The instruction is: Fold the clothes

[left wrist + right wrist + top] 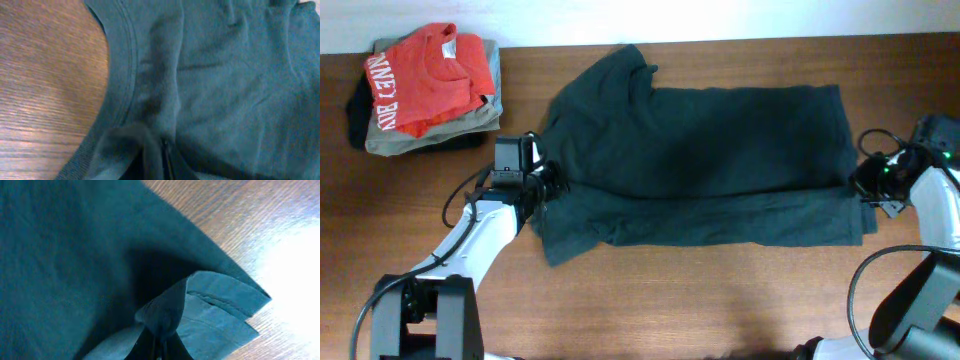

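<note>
The dark T-shirt [700, 150] lies spread along the middle of the bench [670, 300], collar [120, 75] toward the left edge and hem [225, 305] toward the right edge. A long crease runs its full length, with a strip of cloth showing below it toward the near edge. That looks like a lengthwise fold in hand, not a finished one.

The two arms sit at opposite ends of that crease, probably so the cloth can be lifted and carried over evenly without sagging in the middle.

The left end effector [545, 180] is at the shirt's left end, just beside the collar. Its wrist view shows cloth gathered into a ridge between the fingers, so I take it as closed on the T-shirt.

The right end effector [860, 185] is at the hem end near the right edge. Its wrist view shows a doubled corner of hem pinched to a point at the fingertips — clamped on the T-shirt, with no gap to be seen.

In the far left corner a red shirt [425, 85] rests on a folded grey-olive garment [430, 138], well apart from the work.
</note>
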{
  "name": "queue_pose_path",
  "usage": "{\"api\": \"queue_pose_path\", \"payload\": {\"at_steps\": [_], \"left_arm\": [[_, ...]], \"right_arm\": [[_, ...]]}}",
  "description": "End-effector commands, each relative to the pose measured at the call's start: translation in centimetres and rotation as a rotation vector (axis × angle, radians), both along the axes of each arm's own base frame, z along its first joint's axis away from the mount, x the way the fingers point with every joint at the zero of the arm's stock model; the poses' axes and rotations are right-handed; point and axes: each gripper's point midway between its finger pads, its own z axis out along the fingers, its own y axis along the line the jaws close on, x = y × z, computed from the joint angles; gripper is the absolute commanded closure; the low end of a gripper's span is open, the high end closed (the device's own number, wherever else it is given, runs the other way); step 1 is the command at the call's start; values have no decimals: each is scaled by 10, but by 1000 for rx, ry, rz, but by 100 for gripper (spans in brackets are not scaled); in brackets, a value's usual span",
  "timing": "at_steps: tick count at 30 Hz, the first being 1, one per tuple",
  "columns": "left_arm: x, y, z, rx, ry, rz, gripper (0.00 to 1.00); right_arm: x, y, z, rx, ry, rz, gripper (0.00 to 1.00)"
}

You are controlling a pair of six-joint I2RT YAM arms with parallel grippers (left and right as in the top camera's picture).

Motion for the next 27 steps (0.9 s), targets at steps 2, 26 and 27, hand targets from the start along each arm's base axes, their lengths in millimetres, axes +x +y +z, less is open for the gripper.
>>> {"api": "queue_pose_path", "payload": {"at_steps": [2,26,27], "left_arm": [[14,15,0,83,-54,41,44],[-110,11,-83,66,720,-80,99],[-110,21,-83,60,727,-49,99]], "right_arm": [[-1,-11,-2,-74,31,-22,79],[-38,44,-58,66,142,177,95],[-37,44,-60,71,143,162,96]]}}
